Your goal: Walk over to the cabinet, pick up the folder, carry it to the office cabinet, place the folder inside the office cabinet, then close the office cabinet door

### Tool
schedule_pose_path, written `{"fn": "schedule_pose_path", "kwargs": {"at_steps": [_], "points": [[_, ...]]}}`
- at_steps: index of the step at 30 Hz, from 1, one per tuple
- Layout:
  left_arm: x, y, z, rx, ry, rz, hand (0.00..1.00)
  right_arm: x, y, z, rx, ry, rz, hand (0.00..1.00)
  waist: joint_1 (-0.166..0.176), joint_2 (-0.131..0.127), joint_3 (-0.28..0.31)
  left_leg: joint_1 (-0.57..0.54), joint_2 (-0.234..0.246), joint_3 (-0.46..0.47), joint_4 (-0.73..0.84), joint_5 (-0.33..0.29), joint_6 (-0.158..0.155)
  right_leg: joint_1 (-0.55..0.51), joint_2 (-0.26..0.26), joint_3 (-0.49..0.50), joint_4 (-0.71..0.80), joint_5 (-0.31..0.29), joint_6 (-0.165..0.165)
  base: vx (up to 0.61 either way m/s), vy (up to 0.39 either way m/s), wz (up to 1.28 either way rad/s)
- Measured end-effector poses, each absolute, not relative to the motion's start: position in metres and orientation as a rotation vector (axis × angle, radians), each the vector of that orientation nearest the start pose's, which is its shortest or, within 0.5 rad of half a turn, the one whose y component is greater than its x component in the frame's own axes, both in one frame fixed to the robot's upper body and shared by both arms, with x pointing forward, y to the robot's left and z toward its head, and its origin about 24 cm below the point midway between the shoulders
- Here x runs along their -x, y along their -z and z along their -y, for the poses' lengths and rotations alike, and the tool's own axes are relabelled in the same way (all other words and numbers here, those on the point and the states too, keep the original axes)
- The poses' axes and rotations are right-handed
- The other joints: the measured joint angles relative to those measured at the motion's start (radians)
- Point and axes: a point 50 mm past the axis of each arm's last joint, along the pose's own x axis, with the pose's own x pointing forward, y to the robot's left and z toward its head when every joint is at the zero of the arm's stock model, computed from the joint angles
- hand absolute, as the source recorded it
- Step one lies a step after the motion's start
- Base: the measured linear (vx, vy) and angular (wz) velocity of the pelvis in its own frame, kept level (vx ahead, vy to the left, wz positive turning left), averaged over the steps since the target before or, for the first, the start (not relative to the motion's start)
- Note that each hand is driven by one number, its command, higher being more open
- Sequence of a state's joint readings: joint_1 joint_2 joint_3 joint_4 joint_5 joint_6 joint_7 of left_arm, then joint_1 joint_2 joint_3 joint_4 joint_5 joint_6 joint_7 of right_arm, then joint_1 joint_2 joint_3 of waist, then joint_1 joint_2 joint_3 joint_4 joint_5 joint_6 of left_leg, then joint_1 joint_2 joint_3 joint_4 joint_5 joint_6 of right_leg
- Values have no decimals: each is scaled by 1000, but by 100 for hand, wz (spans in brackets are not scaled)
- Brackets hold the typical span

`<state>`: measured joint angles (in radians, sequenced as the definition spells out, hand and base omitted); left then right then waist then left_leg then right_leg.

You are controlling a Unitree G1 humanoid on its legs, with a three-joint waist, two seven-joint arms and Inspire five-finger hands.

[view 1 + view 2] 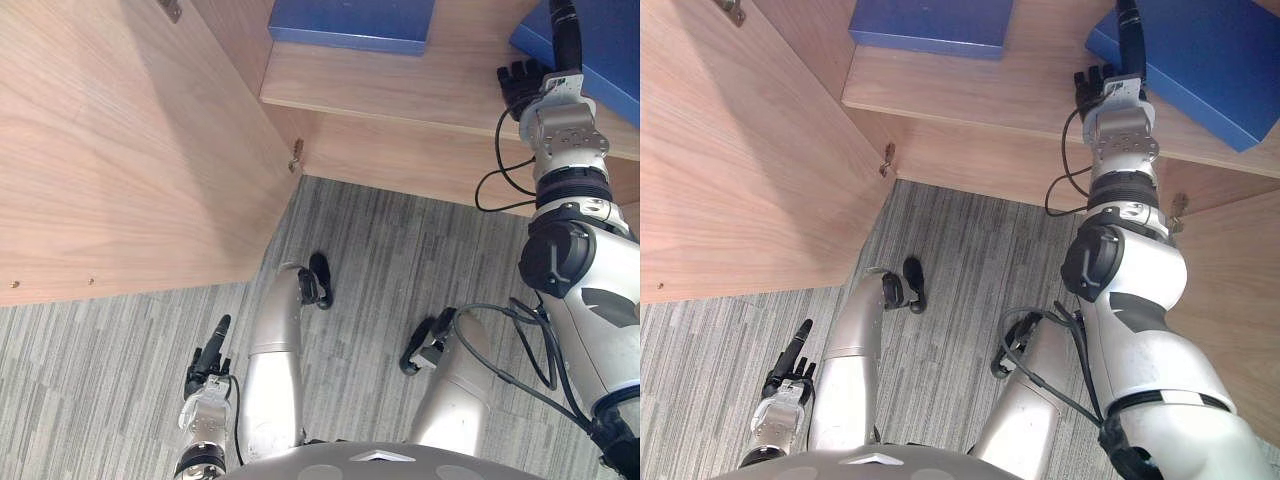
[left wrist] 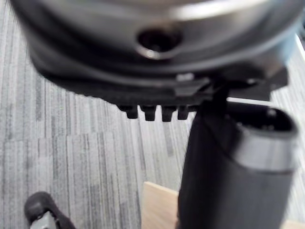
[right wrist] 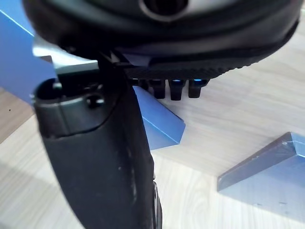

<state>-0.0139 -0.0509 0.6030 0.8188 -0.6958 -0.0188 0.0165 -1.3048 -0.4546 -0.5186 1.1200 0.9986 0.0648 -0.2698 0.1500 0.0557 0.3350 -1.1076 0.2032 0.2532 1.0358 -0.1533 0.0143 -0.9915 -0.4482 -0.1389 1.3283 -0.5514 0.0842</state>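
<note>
1. Reaches in over the front edge of the shelf [image 1: 1020,95] with the right hand [image 1: 1102,88], arm stretched straight.
2. Shows the fingers [image 3: 176,88] slack and uncurled, clasping nothing. Only the thumb [image 1: 1127,28] lies out along the near edge of the folder [image 1: 1210,60], probably to steady or nudge it, not lift it.
3. Has the folder flat and askew at the right end of the shelf, one corner close to the front edge. Likely wants a push further in.
4. Shares the shelf with a second blue folder [image 1: 930,22], flat at the back left, well apart from the first.
5. Has the door [image 1: 110,150] swung wide to the left of the shelf, giving the arm free way. Closing not yet done.
6. Hangs the left hand [image 1: 207,365] well below the shelf, over the floor [image 1: 400,240], fingers straight and empty, clear of the work.
</note>
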Motion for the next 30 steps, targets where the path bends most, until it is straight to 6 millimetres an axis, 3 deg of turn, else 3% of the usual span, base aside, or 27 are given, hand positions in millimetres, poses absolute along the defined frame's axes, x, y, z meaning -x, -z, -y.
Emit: {"fn": "schedule_pose_path", "kwargs": {"at_steps": [9,15,19,26,30], "points": [[-142,134,-223,933,-831,-600,100,-413,-253,263,-766,379,129,100,-13,-3,0,0,0,1,-1,0,0,0,1,1,-3,5,2,-2,10,0],[-142,134,-222,939,-803,-590,100,-411,-255,272,-194,412,93,100,-14,-14,3,0,2,3,-3,1,1,-2,3,3,-7,10,3,-7,12,0],[-139,136,-220,911,-791,-622,100,-407,-256,280,53,454,77,100,-13,-19,3,0,12,9,-11,0,4,-4,15,3,-27,22,4,-1,29,-7],[-136,139,-217,917,-795,-639,100,-395,-247,301,336,532,48,100,-14,-21,3,0,14,17,-10,-5,11,-5,15,7,-35,25,7,12,26,-2],[-135,140,-216,919,-798,-646,100,-392,-240,307,401,524,35,100,-15,-26,1,1,14,18,-11,-6,12,-4,14,7,-37,25,7,0,0,0]]}}
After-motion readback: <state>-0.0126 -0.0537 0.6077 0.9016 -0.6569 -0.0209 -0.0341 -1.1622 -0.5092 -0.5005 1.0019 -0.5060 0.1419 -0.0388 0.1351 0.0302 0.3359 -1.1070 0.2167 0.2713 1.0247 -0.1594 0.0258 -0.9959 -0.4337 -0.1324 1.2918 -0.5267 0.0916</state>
